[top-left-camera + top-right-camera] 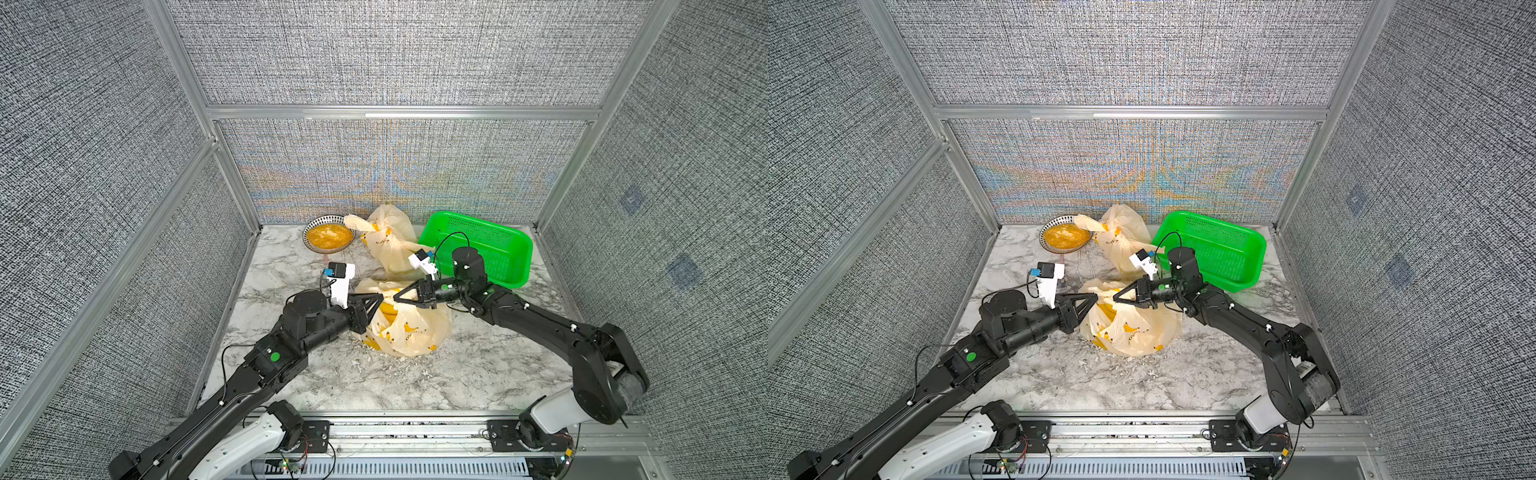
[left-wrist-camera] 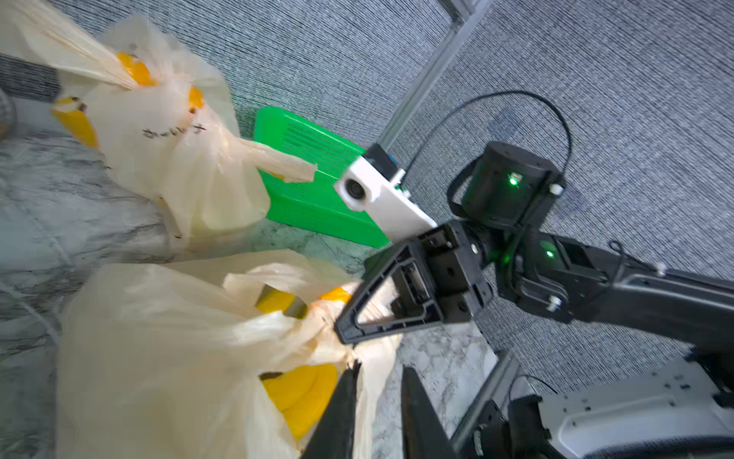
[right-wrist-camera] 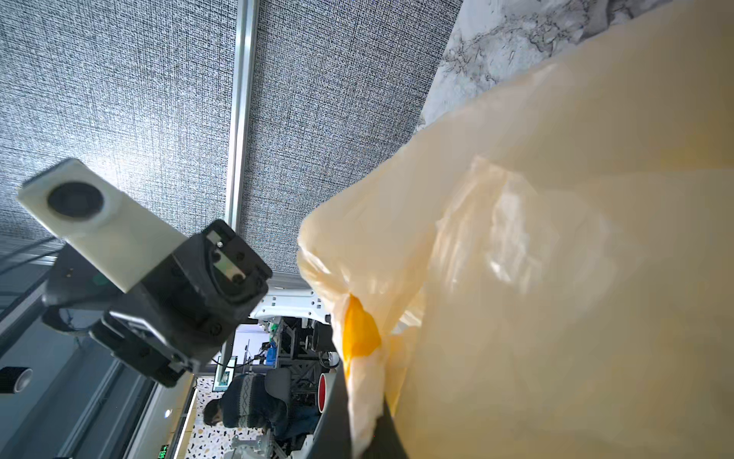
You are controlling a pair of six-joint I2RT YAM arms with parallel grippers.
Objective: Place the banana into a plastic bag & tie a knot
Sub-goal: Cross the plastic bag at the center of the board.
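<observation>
Marble tabletop [image 1: 415, 374] as the stage. Green perforated basket [image 1: 478, 245] parked at 2 o'clock. Dead centre, the plastic bag [image 1: 411, 332]: cream film with a yellow banana print, slumped, mouth up. A second bag [image 1: 390, 237] of the same kind at 12 o'clock, tied off by the look of it. Patterned bowl [image 1: 305, 237] of orange-yellow grains at 11.

Next, the right gripper [image 1: 397, 298], in from 3 o'clock, clamped tight on a bunched handle [image 3: 363, 397] at the bag's top. Then the left gripper [image 2: 379, 365], in from 9 o'clock, jaws nearly together with a strip of film between them. Can't tell whether actually pinched or just straddled.

Smallest bit: the banana [image 2: 302, 391], already inside, yellow showing through the open mouth.

Handling guess: film thin, floppy and slick, probably quick to slide out of a half grip. Banana soft enough to bruise, with just enough weight to anchor the bottom. Best to grab only the two handles, well bunched, near their roots, never the belly. Gentle pulls while crossing them.
</observation>
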